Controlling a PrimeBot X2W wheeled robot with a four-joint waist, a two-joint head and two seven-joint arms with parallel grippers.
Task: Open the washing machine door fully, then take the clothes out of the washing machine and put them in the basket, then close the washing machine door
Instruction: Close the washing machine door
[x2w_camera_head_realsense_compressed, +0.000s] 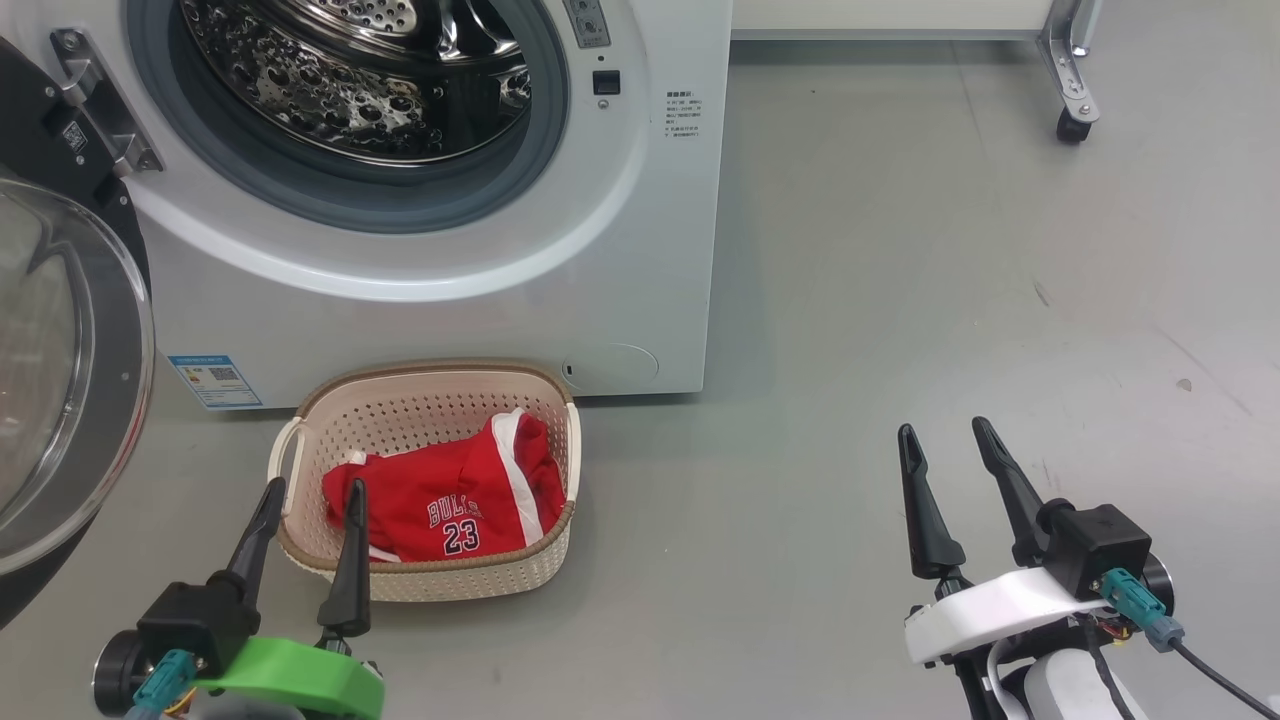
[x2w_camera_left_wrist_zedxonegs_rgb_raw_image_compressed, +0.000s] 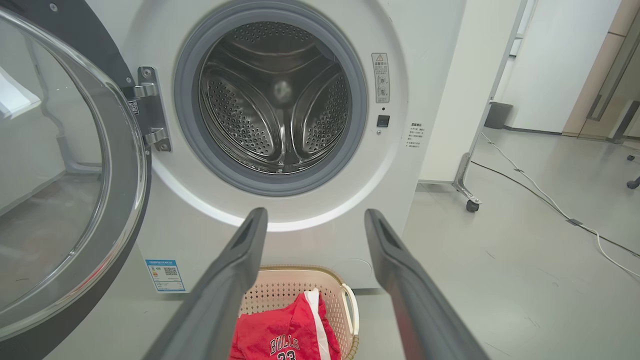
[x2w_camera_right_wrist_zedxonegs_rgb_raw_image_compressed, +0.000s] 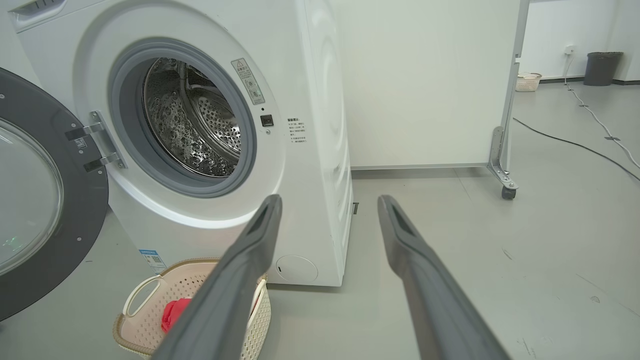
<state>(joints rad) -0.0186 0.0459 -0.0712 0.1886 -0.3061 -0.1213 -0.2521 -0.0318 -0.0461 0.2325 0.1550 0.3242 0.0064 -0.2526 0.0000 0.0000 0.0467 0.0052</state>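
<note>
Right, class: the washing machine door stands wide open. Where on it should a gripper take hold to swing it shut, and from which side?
Probably the black rim of the door at its free edge, farthest from the hinge, where leverage is greatest. Avoid the bulging glass: smooth, nothing to pinch. Come from the door's outer side with the open left gripper, the nearer one.

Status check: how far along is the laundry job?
Done: the washing machine door stands wide open, the drum looks empty, and the clothes lie in the basket. In hand: nothing; the left gripper and right gripper are both open and empty. Left: closing the door.
</note>
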